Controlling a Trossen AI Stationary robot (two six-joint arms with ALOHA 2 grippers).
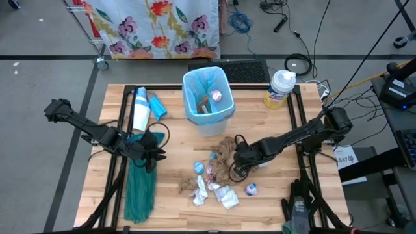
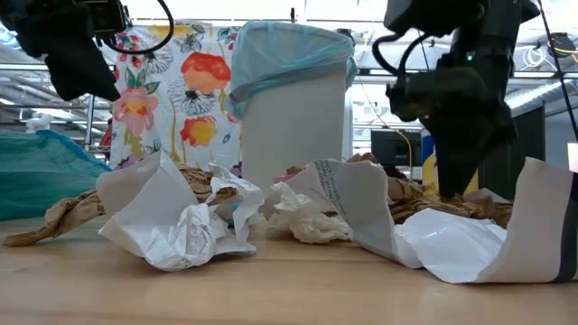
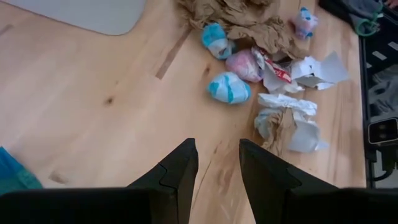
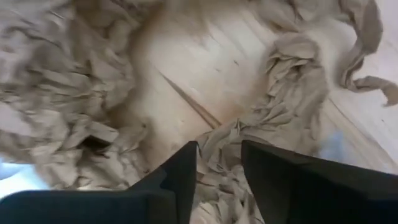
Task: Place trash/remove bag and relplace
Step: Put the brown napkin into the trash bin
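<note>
Fingers (image 4: 214, 186) of the right arm angled down, narrowly parted around crumpled brown paper (image 4: 249, 143); left fingers (image 3: 214, 180) apart, empty.

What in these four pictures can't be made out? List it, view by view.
- Bin contents, high view: brown and pink bits show, but the blue bag folds hide the rest.
- Right gripper, right wrist view: fingers straddle crumpled brown paper; a firm grip cannot be told.
- Low view: white paper hides the small trash behind it.
- Left gripper, left wrist view: open over bare table; the teal bag is cut off by the edge.
</note>
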